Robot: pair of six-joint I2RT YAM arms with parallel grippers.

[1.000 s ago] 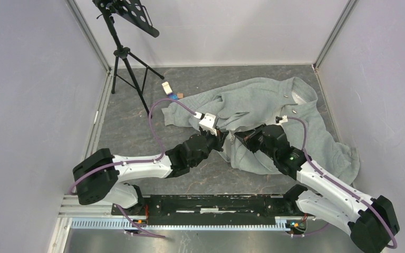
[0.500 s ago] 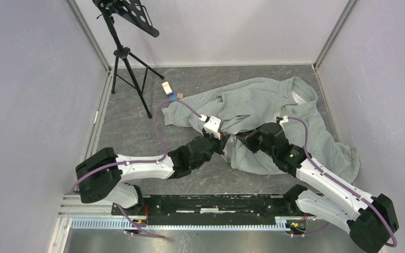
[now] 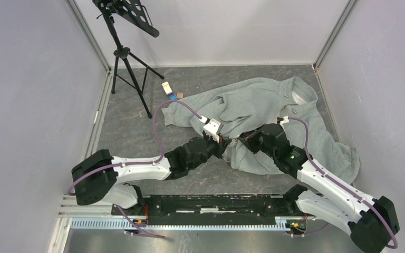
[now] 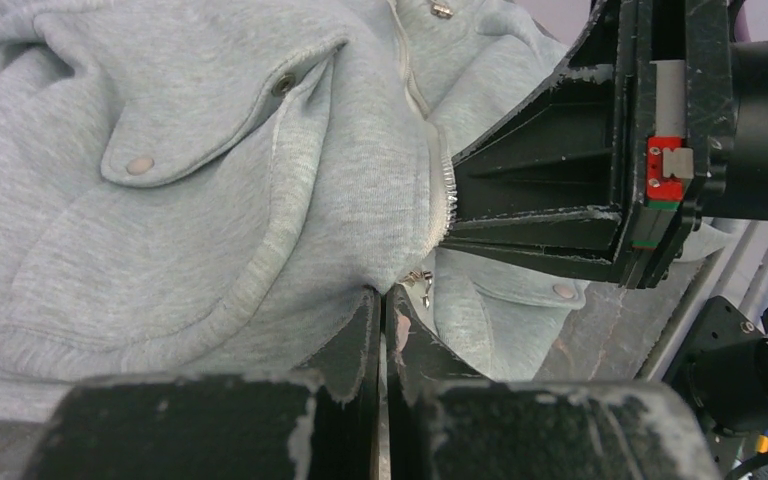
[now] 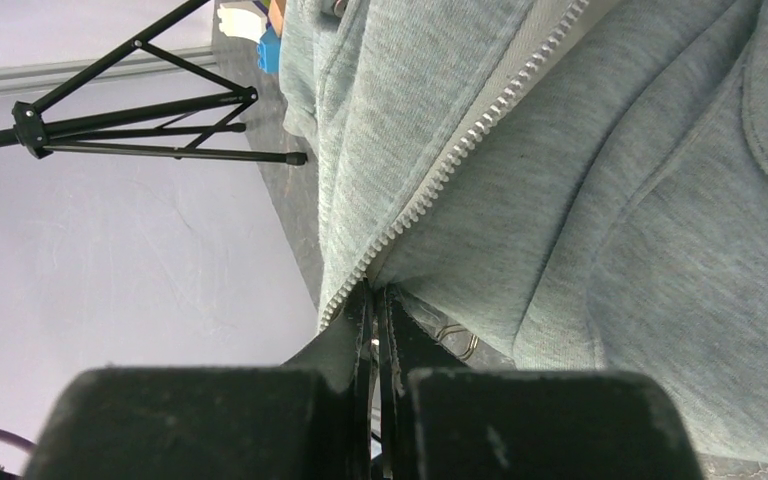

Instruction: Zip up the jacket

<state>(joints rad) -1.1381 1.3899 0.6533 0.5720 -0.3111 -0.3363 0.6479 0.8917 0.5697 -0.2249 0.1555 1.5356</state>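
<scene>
Jacket (image 3: 274, 105) lies diagonally, collar toward the table's (image 3: 137, 126) far right corner, hem nearward and partly hidden; left pincer (image 4: 382, 300) and right pincer (image 5: 373, 295) each clamp a zipper edge.

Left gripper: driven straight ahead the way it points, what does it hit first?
The jacket: the left gripper is shut at its edge, with bunched fleece by the zipper straight ahead. The right gripper sits just right of that line, though depth is unclear.

Rumpled grey-green fleece jacket (image 3: 274, 105), unzipped
</scene>
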